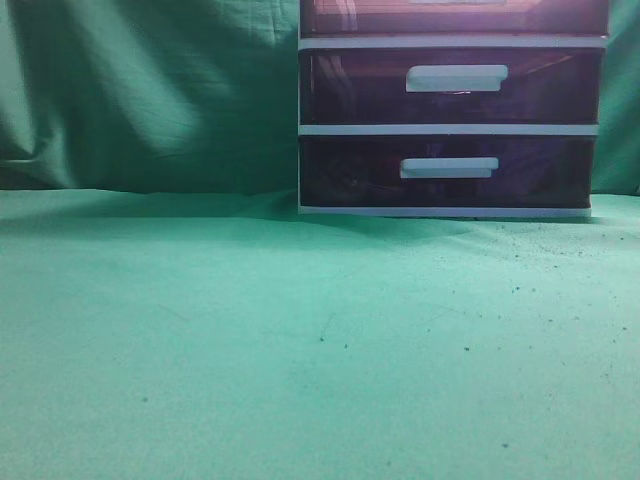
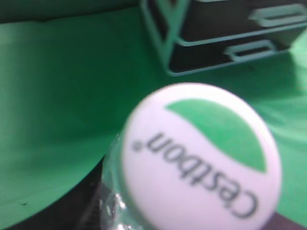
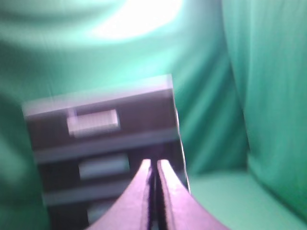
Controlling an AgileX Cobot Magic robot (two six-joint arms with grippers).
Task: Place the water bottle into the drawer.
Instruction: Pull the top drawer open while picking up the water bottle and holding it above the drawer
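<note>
while your exterior view shows only the drawer [image 1: 455,15] shut at far right, your left wrist view fills with the water bottle [image 2: 199,155], grip unclear; your right gripper [image 3: 154,191] is pinched empty.

We see a staged test setup, not a lived-in room: green cloth [image 1: 200,340] covers the table and hangs as a creased backdrop [image 1: 140,90], and on it stands a lone white-framed plastic drawer unit [image 1: 450,120] with dark purple fronts.
</note>
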